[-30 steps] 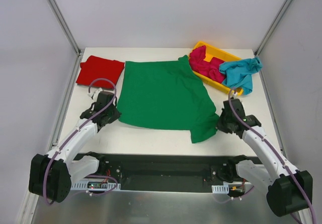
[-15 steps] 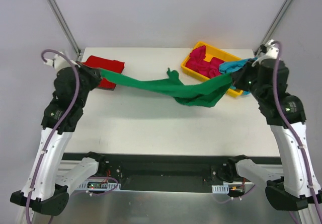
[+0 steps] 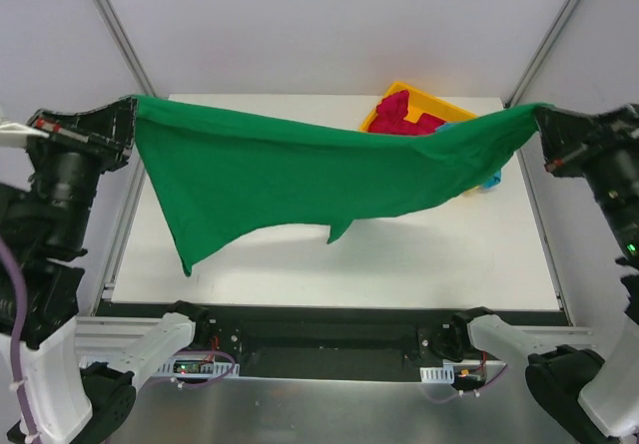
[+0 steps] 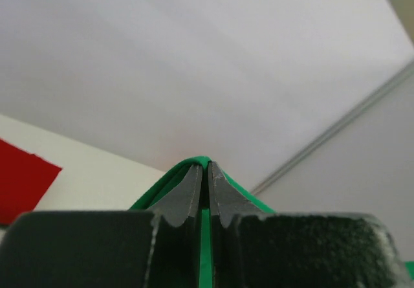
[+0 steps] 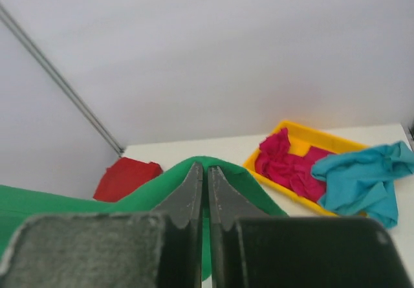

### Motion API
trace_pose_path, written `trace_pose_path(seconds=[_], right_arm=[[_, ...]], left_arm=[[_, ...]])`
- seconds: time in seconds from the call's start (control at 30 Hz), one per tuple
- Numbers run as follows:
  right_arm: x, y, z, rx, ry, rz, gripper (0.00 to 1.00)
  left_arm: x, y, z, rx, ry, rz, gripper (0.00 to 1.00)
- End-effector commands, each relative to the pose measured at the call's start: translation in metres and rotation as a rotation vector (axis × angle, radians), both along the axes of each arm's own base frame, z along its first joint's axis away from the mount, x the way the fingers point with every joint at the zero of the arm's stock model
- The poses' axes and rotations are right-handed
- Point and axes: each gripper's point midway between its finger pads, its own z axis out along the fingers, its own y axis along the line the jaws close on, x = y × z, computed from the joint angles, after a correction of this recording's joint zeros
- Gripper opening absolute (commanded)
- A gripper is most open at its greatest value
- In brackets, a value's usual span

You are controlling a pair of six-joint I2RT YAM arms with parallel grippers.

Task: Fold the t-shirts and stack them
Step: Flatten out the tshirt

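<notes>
Pinching the green t-shirt (image 3: 290,175) by two far-apart edges, the left gripper (image 4: 207,170) and the right gripper (image 5: 207,171) are each clamping tight on cloth, with green fabric wrapping around the pressed-together fingers. The shirt is hanging stretched in the air above the tabletop (image 3: 399,264), its right end crossing over the yellow tray (image 5: 323,138) and covering the tray's near part from above. The magenta-pink t-shirt (image 5: 284,165) is lying in the tray. The teal t-shirt (image 5: 362,179) is draping over the tray's right end. The red t-shirt (image 5: 126,175) is lying well left of the tray, hidden from the top camera behind green cloth.
</notes>
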Motion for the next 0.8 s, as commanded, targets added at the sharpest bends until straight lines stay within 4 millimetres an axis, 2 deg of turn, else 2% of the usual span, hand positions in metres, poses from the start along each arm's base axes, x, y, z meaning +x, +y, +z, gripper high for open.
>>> trace_pose_path(seconds=[0.0,0.03,0.17,0.23,0.3,0.37,0.47,0.57,0.63,0.73,0.77], right_arm=[[-0.06,-0.003,0.04,0.013,-0.194,0.084,0.01],[-0.071,0.001,0.045,0.014,-0.225,0.121,0.01],[-0.107,-0.015,0.06,0.036,-0.323,0.095,0.01],[-0.118,-0.019,0.065,0.017,-0.368,0.088,0.01],[-0.118,-0.029,0.069,0.034,-0.377,0.035,0.01],[-0.111,-0.029,0.071,0.032,-0.37,0.021,0.01],[-0.078,-0.029,0.063,0.016,-0.304,-0.028,0.01],[-0.023,-0.033,0.034,-0.029,-0.174,-0.135,0.01],[0.018,-0.034,0.007,-0.078,-0.089,-0.205,0.01],[0.08,-0.033,-0.052,-0.176,0.055,-0.286,0.01],[0.099,-0.03,-0.072,-0.203,0.095,-0.301,0.01]], left_arm=[[-0.057,-0.021,0.035,0.01,-0.148,-0.195,0.0],[-0.066,-0.023,0.036,-0.001,-0.161,-0.219,0.0],[-0.095,-0.026,0.046,-0.016,-0.219,-0.281,0.0],[-0.109,-0.032,0.051,-0.012,-0.245,-0.33,0.0],[-0.113,-0.039,0.054,-0.001,-0.253,-0.378,0.0],[-0.105,-0.043,0.052,-0.002,-0.234,-0.388,0.0],[-0.073,-0.039,0.035,-0.003,-0.154,-0.315,0.0],[-0.017,-0.031,-0.007,0.017,-0.001,-0.193,0.0],[0.03,-0.021,-0.048,0.042,0.137,-0.07,0.0],[0.094,-0.001,-0.129,0.104,0.378,0.138,0.0],[0.112,-0.001,-0.159,0.13,0.46,0.166,0.0]])
